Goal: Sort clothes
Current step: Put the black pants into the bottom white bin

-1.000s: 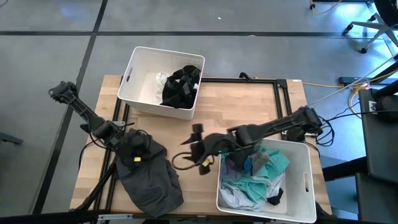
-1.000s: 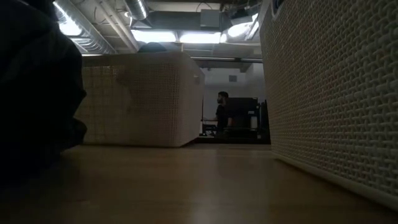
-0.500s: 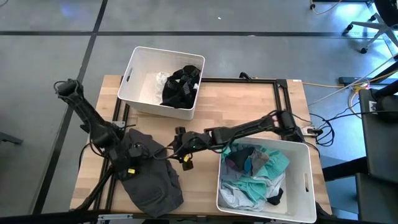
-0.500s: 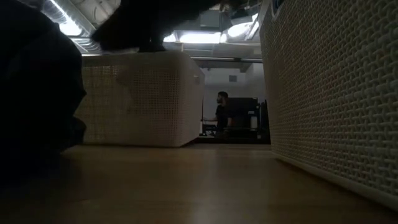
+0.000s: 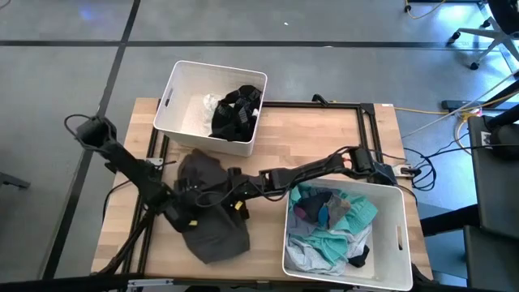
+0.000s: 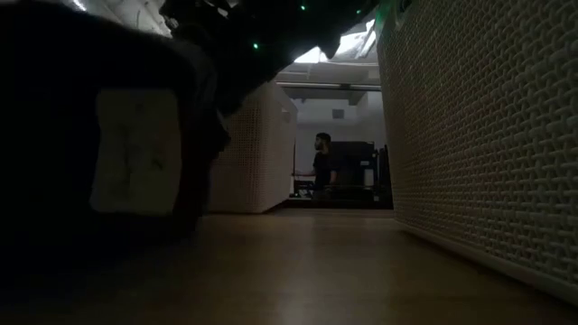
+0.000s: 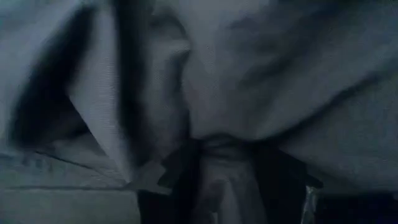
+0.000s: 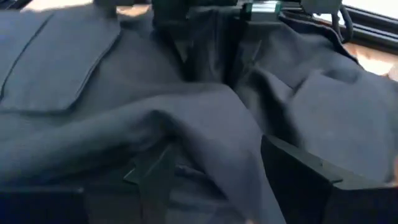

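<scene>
The left arm reaches in low from the left edge, its tool (image 5: 185, 204) buried in dark cloth, fingers hidden. The right arm stretches far leftward across the surface, its tool (image 5: 229, 192) spread wide, fingers (image 8: 311, 174) on the same cloth.

In the low view the dark grey garment (image 6: 108, 135) is blocking most of the far bin (image 6: 262, 153). In the high view it is hiding both gripper tips, and the near bin (image 5: 401, 243) is just inside the bottom edge.

Matt dark grey cloth garment (image 5: 207, 219), wooden table (image 5: 324, 138)
</scene>
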### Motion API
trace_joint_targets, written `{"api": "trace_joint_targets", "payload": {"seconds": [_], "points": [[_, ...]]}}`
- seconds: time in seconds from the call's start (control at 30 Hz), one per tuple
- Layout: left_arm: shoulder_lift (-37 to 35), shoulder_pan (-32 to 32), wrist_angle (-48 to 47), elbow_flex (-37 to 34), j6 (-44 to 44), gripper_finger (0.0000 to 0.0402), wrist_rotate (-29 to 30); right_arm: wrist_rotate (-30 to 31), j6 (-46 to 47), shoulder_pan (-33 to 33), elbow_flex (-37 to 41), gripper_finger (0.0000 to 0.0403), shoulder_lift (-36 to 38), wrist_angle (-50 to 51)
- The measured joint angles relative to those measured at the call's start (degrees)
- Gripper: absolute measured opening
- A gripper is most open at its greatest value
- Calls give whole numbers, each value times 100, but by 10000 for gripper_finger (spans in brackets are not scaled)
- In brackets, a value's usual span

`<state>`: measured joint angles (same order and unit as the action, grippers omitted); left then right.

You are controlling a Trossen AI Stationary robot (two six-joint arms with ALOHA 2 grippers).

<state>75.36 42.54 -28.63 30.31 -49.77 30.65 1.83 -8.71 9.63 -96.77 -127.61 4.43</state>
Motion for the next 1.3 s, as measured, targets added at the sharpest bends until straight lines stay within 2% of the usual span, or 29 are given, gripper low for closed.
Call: {"api": "trace_joint_targets", "payload": {"seconds": [0.1, 0.3, 0.4, 0.63, 1.0, 1.3], "points": [[144, -206, 334, -3, 419, 143, 187, 86, 137, -36, 0, 237, 0, -16], [429, -393, 1023, -5, 1045, 143, 262, 963, 335, -30, 0, 237, 55, 12], [538, -406, 1059, -3, 1083, 143, 271, 1166, 422, -28, -2, 237, 181, -27], [604, -404, 1083, 1, 1088, 143, 308, 927, 833, -38, -186, 237, 226, -1], [617, -409, 1234, -10, 1126, 143, 718, 668, 1461, -262, -192, 237, -689, 116], [617, -409, 1505, -12, 1316, 143, 955, 476, 1448, -293, -209, 236, -835, 113]]}}
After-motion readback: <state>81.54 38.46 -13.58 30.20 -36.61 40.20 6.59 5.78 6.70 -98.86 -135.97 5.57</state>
